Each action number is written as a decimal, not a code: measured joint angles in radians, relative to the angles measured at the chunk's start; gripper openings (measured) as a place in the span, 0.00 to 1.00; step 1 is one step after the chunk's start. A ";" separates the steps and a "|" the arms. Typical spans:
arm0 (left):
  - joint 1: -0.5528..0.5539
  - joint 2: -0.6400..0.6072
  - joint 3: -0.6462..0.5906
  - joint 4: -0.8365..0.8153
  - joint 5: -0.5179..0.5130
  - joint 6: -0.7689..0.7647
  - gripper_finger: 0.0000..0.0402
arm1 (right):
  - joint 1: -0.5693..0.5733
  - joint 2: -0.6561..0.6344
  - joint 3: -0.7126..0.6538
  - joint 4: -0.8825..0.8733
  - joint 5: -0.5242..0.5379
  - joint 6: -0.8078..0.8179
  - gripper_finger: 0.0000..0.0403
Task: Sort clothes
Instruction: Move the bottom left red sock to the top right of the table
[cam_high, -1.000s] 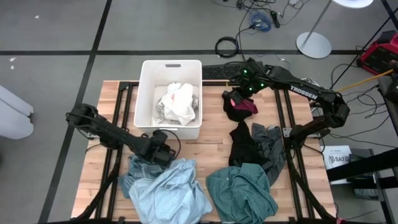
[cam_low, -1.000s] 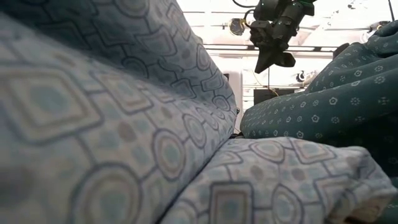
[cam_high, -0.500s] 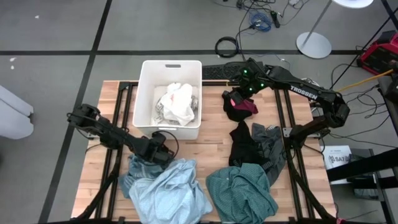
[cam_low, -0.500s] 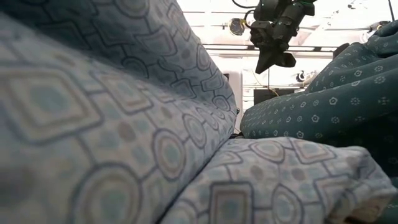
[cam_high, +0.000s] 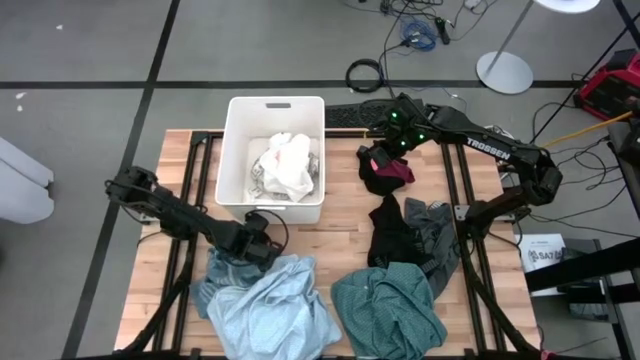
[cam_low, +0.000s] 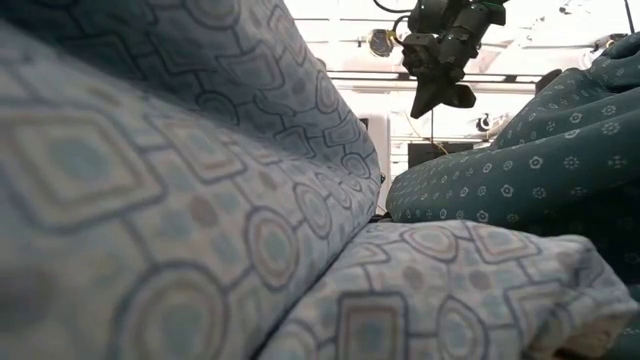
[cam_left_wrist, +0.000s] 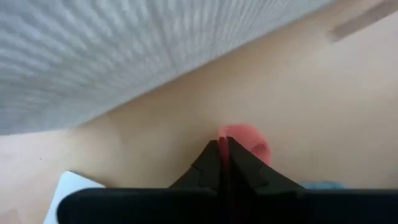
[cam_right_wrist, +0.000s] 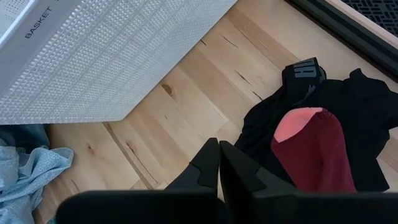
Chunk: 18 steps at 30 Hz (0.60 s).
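- High view: straight down over the whole table, both arms and floor around.
- Low view: table height, lens nearly against the light blue garment; teal garment beside it. Both also seen from above.
- Left wrist view: close to the tabletop, bin wall ahead.
- Right wrist view: looks down on the black and maroon clothes, shared with the high view.
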 joint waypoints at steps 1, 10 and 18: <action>-0.002 -0.016 0.017 -0.022 -0.007 0.000 0.03 | 0.000 0.000 0.000 0.000 0.000 0.000 0.00; -0.076 -0.245 0.190 -0.364 -0.178 -0.006 0.01 | 0.000 0.000 0.000 0.013 0.000 -0.001 0.00; -0.084 -0.535 0.267 -0.233 -0.222 0.178 0.01 | 0.004 0.000 0.000 0.024 -0.019 -0.002 0.00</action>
